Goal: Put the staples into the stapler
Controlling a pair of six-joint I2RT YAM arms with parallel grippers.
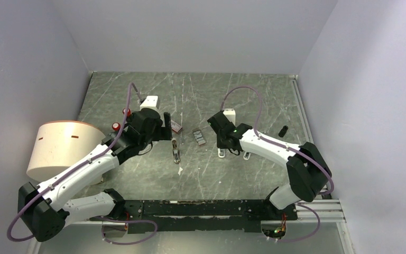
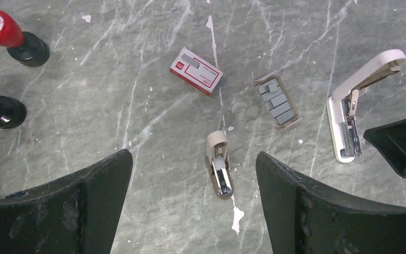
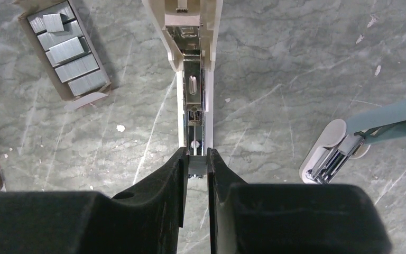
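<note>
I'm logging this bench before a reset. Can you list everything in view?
staples: several blocks of strips, dark grey, in a brown tray, mid-table
stapler: one, beige, short, left of the staples and nearer the arms
box: one, red and white, left of the staples and farther back
long white stapler: one, white, hinged open, right of the staples
light-blue stapler: one, right of the white one
stamps: two, red tops on black bases, far left
cylinder: one, cream, left table edge
small object: one, black, right side, unidentifiable
table: grey marbled
left pincer: open, over the stapler
right pincer: shut on a block of staples, over the long white stapler's end
</note>
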